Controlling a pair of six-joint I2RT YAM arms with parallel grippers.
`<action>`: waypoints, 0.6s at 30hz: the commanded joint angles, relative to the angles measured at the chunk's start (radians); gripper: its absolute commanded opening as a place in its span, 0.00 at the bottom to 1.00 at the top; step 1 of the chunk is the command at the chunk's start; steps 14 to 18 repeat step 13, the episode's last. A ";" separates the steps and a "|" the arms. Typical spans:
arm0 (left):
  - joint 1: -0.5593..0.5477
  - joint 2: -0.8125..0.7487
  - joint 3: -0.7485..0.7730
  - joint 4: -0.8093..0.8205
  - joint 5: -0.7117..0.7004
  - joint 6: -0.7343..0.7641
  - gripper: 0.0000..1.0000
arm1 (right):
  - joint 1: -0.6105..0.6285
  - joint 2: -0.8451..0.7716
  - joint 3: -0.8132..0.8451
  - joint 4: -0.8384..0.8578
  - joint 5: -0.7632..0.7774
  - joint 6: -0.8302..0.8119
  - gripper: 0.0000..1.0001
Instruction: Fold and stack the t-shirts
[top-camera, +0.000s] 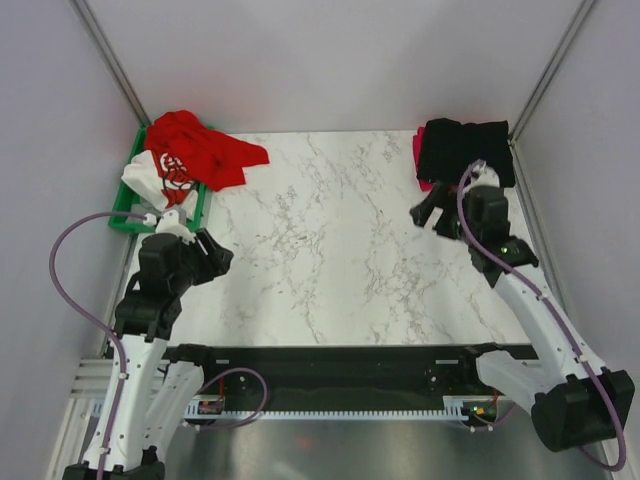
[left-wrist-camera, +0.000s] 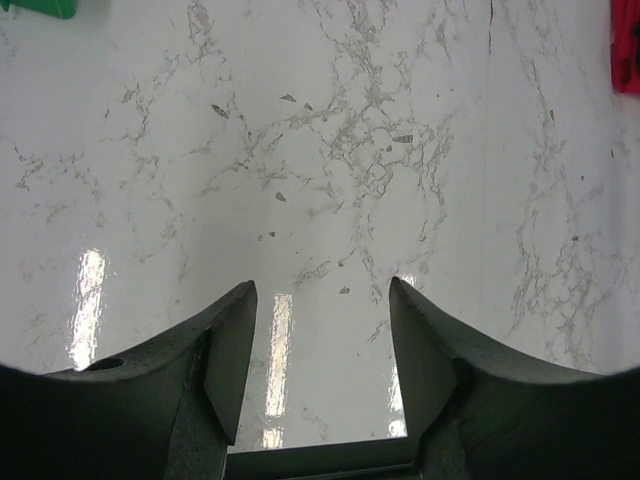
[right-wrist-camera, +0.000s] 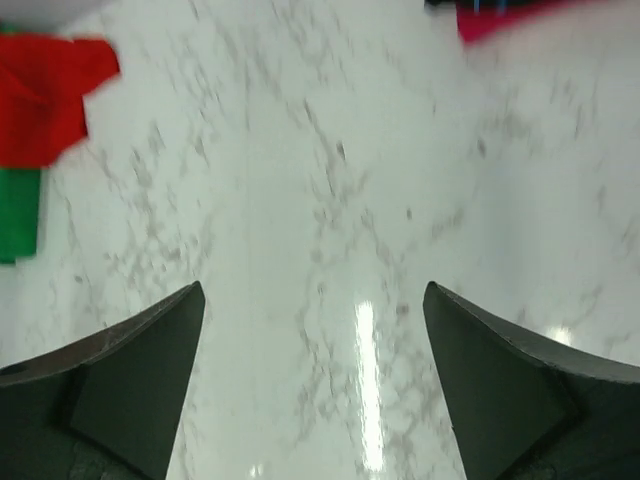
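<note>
A folded black t-shirt (top-camera: 463, 148) lies on a crimson-pink t-shirt (top-camera: 418, 152) at the table's far right corner; the pink edge also shows in the right wrist view (right-wrist-camera: 500, 18) and in the left wrist view (left-wrist-camera: 627, 50). A red t-shirt (top-camera: 205, 150) and a white t-shirt with a red print (top-camera: 160, 178) lie heaped in and over the green bin (top-camera: 125, 215) at the far left. My left gripper (top-camera: 215, 255) is open and empty just right of the bin. My right gripper (top-camera: 430, 212) is open and empty, just in front of the black stack.
The marble table (top-camera: 330, 240) runs between the two arms. Grey walls close in on both sides. The red t-shirt (right-wrist-camera: 45, 95) and the bin edge (right-wrist-camera: 18, 215) show at the left of the right wrist view. A black rail (top-camera: 330, 360) runs along the near edge.
</note>
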 joint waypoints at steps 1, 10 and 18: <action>0.007 -0.001 0.001 0.035 0.016 -0.005 0.63 | 0.008 -0.232 -0.243 -0.052 -0.154 0.109 0.98; 0.007 0.011 -0.004 0.036 -0.003 -0.006 0.63 | 0.013 -0.575 -0.365 -0.143 -0.158 0.174 0.98; 0.007 0.014 -0.009 0.038 -0.015 -0.006 0.64 | 0.011 -0.522 -0.306 -0.194 -0.141 0.135 0.98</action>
